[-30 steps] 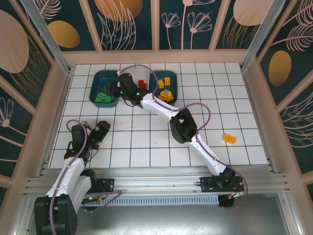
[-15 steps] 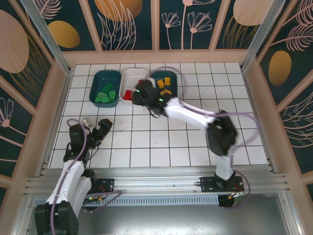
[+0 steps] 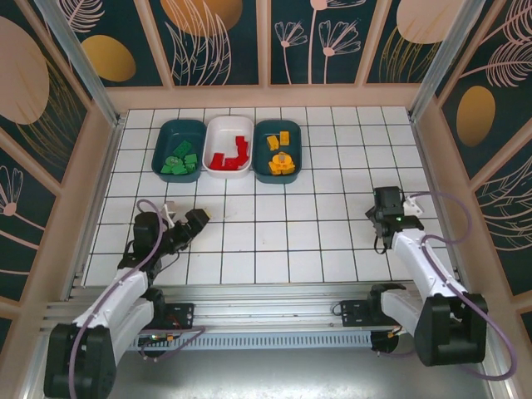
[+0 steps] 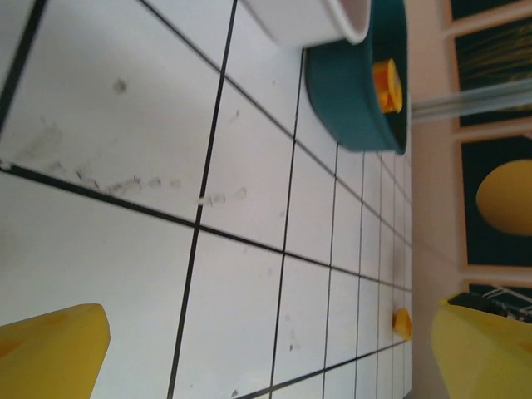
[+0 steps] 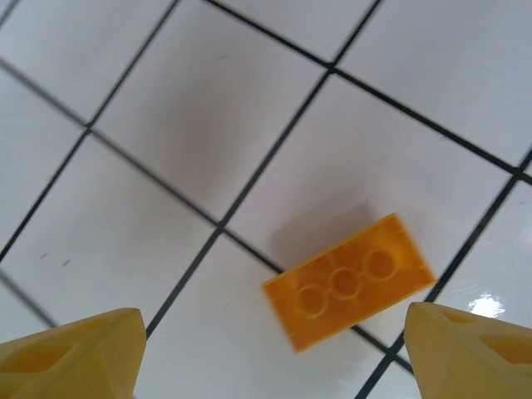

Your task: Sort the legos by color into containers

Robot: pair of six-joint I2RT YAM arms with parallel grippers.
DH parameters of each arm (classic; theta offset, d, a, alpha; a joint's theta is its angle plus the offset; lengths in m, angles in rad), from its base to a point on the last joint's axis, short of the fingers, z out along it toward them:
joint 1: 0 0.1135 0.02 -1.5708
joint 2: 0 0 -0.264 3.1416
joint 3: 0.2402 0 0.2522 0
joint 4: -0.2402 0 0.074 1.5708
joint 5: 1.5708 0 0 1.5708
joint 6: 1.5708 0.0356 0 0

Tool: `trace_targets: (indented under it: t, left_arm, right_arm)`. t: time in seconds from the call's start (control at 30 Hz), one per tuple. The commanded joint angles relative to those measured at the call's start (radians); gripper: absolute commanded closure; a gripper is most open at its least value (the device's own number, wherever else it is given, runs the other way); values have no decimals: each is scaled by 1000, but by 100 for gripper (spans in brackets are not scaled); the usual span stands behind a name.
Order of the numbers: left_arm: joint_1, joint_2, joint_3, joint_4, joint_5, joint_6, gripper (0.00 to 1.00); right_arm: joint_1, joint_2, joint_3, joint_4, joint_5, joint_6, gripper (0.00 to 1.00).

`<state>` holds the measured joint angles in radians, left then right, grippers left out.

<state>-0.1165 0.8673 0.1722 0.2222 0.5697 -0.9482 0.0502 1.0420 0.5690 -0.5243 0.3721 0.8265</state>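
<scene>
Three containers are counted: one white tub (image 3: 226, 133), one teal tub (image 3: 179, 133) left of it, a second teal tub (image 3: 297, 150) right of it. One orange brick (image 5: 349, 280) is counted loose.

Surface finish check: brick, tiles, tub
In your right wrist view the orange plastic brick (image 5: 349, 283) is smooth and semi-gloss, lying on glossy white tiles (image 5: 208, 125) with glare at its 3 o'clock. In your left wrist view, grey scuffs (image 4: 125, 184) dull one tile, and the teal tub (image 4: 349, 91) looks like smooth satin plastic.

White arms (image 3: 118, 291), black joints (image 3: 148, 229), looping purple cables (image 3: 450, 199).
</scene>
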Motion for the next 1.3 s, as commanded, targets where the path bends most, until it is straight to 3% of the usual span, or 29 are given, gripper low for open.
trace_targets:
  t: [0.0,0.07,0.27,0.43,0.67,0.9,1.1,1.27]
  left_arm:
    - [-14,38,31,106,18,-9,1]
    - [-14,45,36,114,21,-8,1]
    - [-16,48,55,99,19,5,1]
    - [-17,75,62,117,20,-2,1]
    - [-17,92,63,126,17,-6,1]
    - [-16,95,75,115,15,-1,2]
    - [-17,108,105,90,4,12,1]
    - [-17,139,116,100,-14,5,1]
  right_arm:
    - [-59,83,-3,11,-11,25,15]
    - [-141,143,-14,48,-104,5,15]
    - [-167,220,-46,147,-193,-34,21]
    - [-168,250,-32,197,-263,-71,32]
    - [-167,263,-29,214,-276,-101,58]
    - [-162,263,-29,235,-312,-114,73]
    - [-53,248,48,213,-326,-92,76]
    - [177,294,224,240,-308,-59,75]
